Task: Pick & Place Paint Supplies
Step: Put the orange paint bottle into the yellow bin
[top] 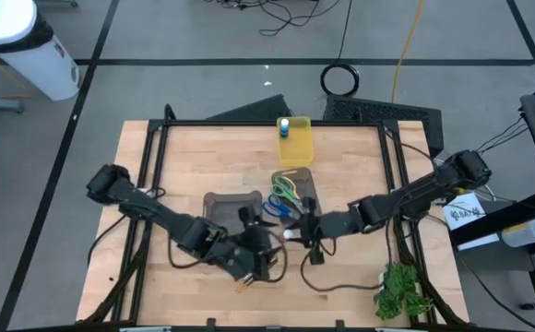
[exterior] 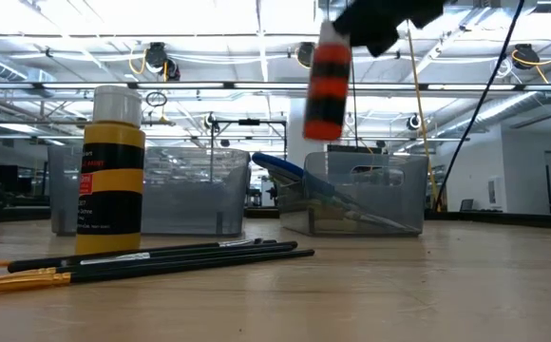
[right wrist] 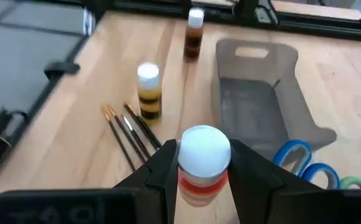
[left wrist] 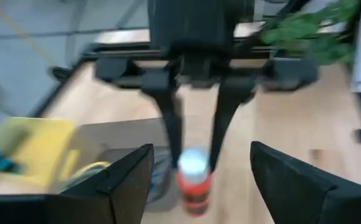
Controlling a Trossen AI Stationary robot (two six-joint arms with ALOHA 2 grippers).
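Observation:
My right gripper (right wrist: 202, 177) is shut on an orange-red paint pot with a pale cap (exterior: 328, 81), held high above the table's middle (top: 295, 232). My left gripper (top: 254, 258) is open just on the near-left side of it, touching nothing; its wrist view faces the held pot (left wrist: 193, 177). A yellow-and-black pot (right wrist: 148, 90) stands upright on the wood (exterior: 112, 171). Next to it, several thin dark brushes (exterior: 152, 258) lie flat. A brown pot (right wrist: 194, 34) stands farther off. A blue pot (top: 285, 126) sits in the yellow bin. Scissors (top: 284, 196) lie in a grey bin. My right gripper pinches the orange-red pot between its two fingers (right wrist: 165, 165), on the pale cap (right wrist: 203, 149). The fingers come from the right, pointing more sideways than down. The pot hangs upright below them, lifted clear of the table (exterior: 325, 119).
Two grey bins (top: 231, 207) (top: 297, 189) sit mid-table, and a yellow bin (top: 295, 148) sits by the far edge. A leafy green sprig (top: 401, 290) lies at the near right corner. Bare wood shows at the near left (top: 148, 277).

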